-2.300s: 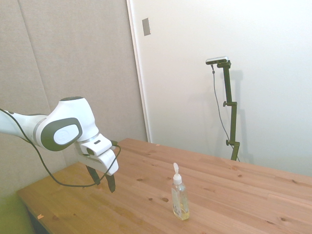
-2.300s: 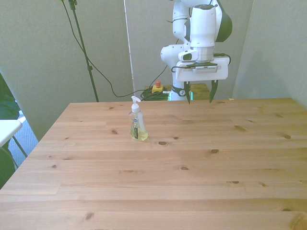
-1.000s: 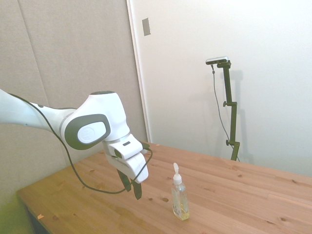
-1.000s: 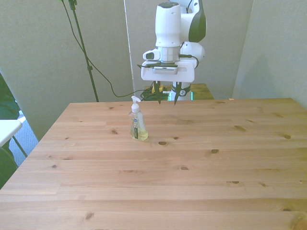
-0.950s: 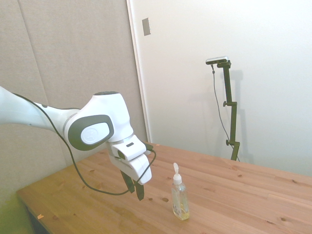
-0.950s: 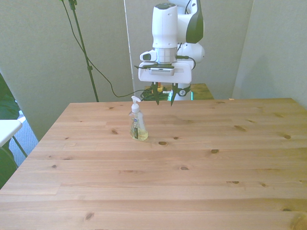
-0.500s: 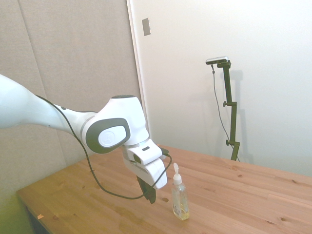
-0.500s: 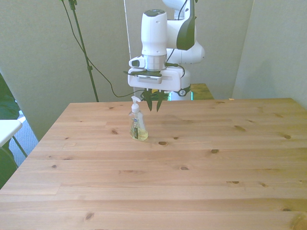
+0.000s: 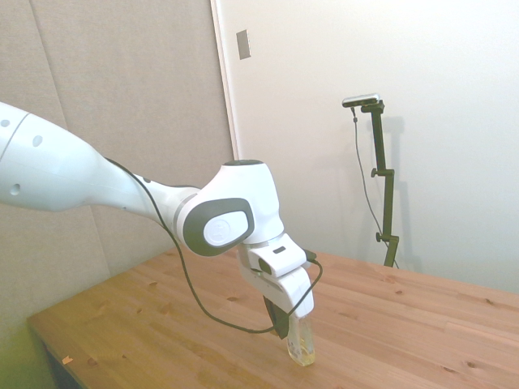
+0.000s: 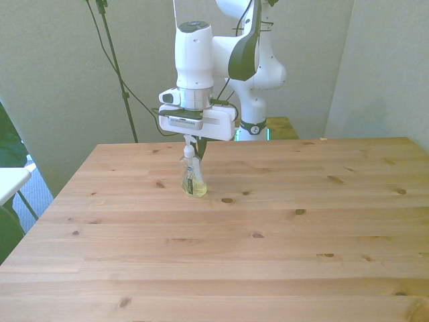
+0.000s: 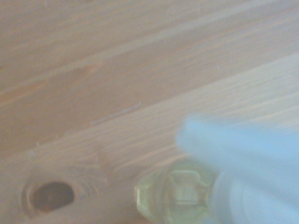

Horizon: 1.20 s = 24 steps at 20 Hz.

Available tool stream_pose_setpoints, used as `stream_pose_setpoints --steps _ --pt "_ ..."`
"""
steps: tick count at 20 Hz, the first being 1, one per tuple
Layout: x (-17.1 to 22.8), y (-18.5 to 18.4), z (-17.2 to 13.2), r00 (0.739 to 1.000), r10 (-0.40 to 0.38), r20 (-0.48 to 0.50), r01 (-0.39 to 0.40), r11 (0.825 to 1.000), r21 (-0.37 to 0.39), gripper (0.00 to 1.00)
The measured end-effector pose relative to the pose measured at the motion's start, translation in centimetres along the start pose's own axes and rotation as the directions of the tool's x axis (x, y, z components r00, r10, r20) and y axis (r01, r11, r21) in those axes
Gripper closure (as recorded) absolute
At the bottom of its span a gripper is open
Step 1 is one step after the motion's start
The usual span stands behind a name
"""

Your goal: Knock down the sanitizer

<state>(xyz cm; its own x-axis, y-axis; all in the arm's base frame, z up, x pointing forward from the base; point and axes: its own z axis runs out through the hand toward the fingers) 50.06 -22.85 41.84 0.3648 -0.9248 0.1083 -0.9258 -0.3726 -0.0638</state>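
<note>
The sanitizer (image 10: 193, 180) is a small clear bottle of pale yellow liquid with a white nozzle cap. It stands upright on the wooden table (image 10: 268, 255), toward the front view's left. My gripper (image 10: 202, 155) is shut, hanging right beside the bottle's cap and neck on the front view's right; whether it touches is unclear. In the side view the gripper (image 9: 280, 329) covers the bottle's upper half, and only the base of the sanitizer (image 9: 302, 349) shows. The wrist view has the sanitizer (image 11: 174, 195) blurred, from above and very close.
A black cable (image 9: 203, 304) loops down from the wrist toward the table. A white surface (image 10: 8, 182) stands beyond the table's edge at the front view's left. Bare wood stretches over the table (image 9: 422, 324) around the bottle.
The arm has swung across toward the bottle. The fingers, spread apart earlier, have drawn together. The gripper now stands against the bottle's top; the bottle has stayed upright in place.
</note>
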Motion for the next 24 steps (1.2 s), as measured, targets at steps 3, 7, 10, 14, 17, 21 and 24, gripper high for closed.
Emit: stream_pose_setpoints --steps 3,7,10,14,17,21,24 --pt "1.4 -1.6 -0.1 0.999 0.035 0.005 -0.035 0.998 0.042 1.00" --pt "3.5 -3.5 0.2 0.998 0.070 0.005 -0.070 0.995 0.071 1.00" --pt "5.5 -4.7 0.4 0.995 0.098 0.000 -0.097 0.991 0.094 1.00" --pt "7.3 -6.1 0.8 0.993 0.119 -0.010 -0.117 0.987 0.110 1.00" --pt "8.1 -6.8 1.0 0.991 0.131 -0.006 -0.130 0.985 0.117 0.00" --pt "7.9 -6.8 1.0 0.992 0.126 -0.003 -0.125 0.985 0.118 0.00" --pt "7.5 -6.5 0.7 0.993 0.121 0.001 -0.120 0.986 0.119 0.00"
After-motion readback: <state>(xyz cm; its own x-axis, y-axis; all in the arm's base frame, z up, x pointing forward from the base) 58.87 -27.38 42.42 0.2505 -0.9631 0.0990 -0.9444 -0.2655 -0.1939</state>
